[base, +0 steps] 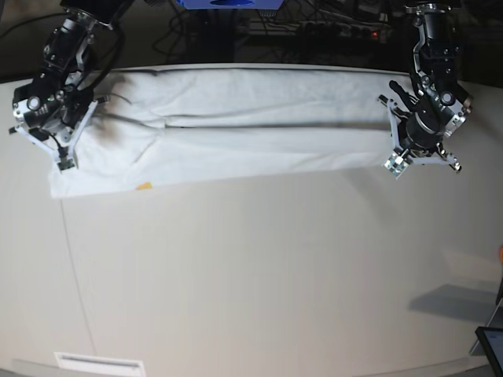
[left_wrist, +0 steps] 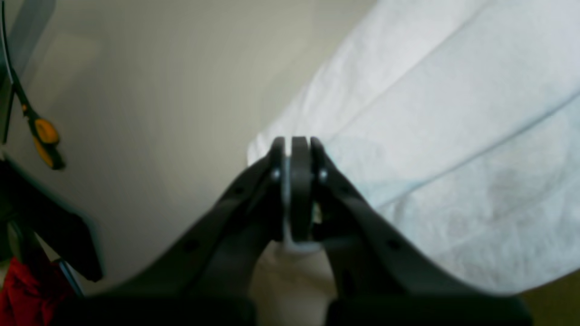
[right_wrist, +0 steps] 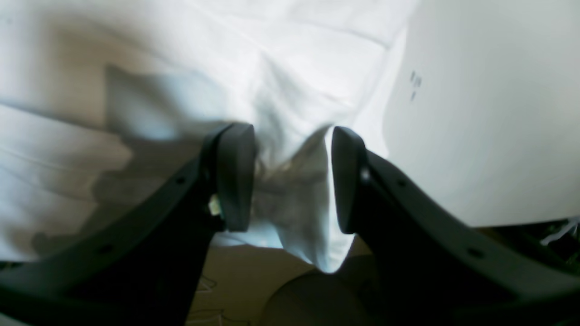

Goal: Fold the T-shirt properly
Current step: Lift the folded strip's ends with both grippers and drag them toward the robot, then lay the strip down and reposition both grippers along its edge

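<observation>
A white T-shirt [base: 236, 118] lies in a long folded band on the tabletop [base: 259, 267]. Left gripper [left_wrist: 294, 149] hovers shut above one end; right gripper [right_wrist: 292, 176] has jaws wide, straddling cloth.

This looks like a robotics lab bench: a broad, plain off-white tabletop [base: 259, 267] with two black-and-silver robot arms [base: 428, 94] mounted at its far corners. Behind it runs a dark tangle of cables and a power strip with a red light [base: 346, 27]. An orange-handled tool lies on the tabletop's edge.
</observation>
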Tool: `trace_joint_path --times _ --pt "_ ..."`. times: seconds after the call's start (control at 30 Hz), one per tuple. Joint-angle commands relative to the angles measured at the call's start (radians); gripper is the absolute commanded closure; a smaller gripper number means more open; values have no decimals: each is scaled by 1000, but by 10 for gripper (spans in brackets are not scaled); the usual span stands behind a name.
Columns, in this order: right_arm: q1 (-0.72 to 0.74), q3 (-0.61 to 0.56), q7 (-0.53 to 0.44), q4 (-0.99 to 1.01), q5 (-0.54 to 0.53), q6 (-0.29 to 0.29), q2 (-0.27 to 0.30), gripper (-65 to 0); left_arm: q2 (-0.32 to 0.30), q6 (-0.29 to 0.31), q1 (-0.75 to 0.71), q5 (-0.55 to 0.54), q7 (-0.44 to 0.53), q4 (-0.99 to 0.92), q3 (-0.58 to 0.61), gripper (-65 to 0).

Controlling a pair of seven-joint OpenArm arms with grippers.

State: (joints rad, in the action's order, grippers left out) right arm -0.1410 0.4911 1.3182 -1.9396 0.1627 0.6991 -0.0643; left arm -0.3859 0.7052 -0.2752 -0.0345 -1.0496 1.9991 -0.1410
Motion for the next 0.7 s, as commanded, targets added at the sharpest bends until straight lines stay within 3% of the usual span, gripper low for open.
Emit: trace_joint_path --times 0.0,0.2,0.37,0.5,0.67 --pt "10 11 -4 -19 7 -1 7 -267 -20 -7 4 9 2 19 -7 0" --pt "13 34 -6 -21 7 -1 7 -267 -23 -7 3 14 2 19 2 0" --pt "30 111 -22 -21 2 -1 7 -267 -71 -7 1 6 15 19 39 0" --pt "33 160 -35 -21 1 -1 5 -267 -89 -7 -40 8 101 19 63 -66" --pt "51 191 -36 -21 1 -1 5 -267 -91 -7 -57 8 116 19 74 -101"
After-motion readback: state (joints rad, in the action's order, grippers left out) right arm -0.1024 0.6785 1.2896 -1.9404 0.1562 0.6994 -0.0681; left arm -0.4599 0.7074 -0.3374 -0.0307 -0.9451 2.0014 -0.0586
